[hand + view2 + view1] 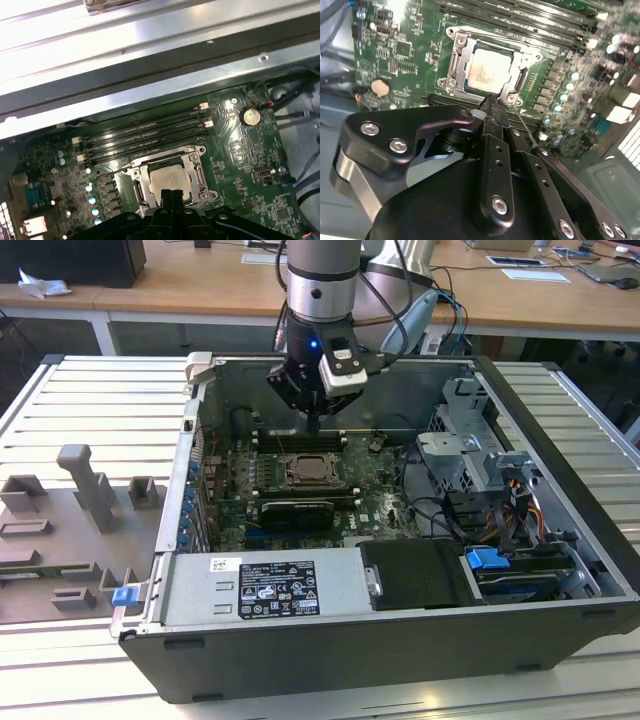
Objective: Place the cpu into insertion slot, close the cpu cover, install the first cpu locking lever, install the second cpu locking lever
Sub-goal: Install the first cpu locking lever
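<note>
cpu (490, 72) sits under the lowered cpu cover (461, 62), so we reckon our empty, pinched-shut end effector (492, 102) is at the locking lever (525, 125), which needs a steady push.

The arm (322, 270) was a silver-grey cylinder ending in a black wrist section, which carried a small blue light (313, 343) and a pale camera block (343, 365). Dark cables (402, 290) looped off its right side. The gripper (492, 106) was matte black, its linkage bars studded with silver socket-head screws (499, 205).
</note>
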Motion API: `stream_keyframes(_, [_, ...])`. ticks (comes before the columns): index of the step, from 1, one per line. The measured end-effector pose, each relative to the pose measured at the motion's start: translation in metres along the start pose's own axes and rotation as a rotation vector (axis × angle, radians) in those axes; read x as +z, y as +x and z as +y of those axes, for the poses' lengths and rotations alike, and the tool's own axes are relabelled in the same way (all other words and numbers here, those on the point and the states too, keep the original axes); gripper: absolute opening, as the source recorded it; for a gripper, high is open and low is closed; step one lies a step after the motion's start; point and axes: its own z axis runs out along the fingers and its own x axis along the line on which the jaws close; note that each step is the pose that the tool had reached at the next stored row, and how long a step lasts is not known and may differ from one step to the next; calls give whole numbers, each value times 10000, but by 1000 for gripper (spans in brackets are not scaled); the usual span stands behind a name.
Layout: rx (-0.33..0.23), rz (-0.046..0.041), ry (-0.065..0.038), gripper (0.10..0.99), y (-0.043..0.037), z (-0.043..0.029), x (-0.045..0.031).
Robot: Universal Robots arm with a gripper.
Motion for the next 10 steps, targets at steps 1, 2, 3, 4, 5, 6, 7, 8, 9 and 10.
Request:
stream_keyframes(1, [-256, 4, -3, 106, 0, 0, 0])
stream_keyframes(2, [-441, 8, -4, 106, 0, 0, 1])
stream_keyframes(3, [-676, 12, -7, 106, 0, 0, 1])
stream_keyframes(4, [-860, 15, -9, 106, 0, 0, 1])
stream_keyframes(5, [-1101, 19, -12, 106, 0, 0, 2])
stream_keyframes(6, [-1286, 22, -14, 106, 0, 0, 2])
stream_keyframes(7, [-1536, 26, -17, 106, 0, 0, 2])
stream_keyframes(8, [-1728, 30, -18, 106, 0, 0, 2])
stream_keyframes(9, [-2038, 35, -22, 106, 0, 0, 2])
stream_keyframes(10, [-2317, 40, -25, 106, 0, 0, 2])
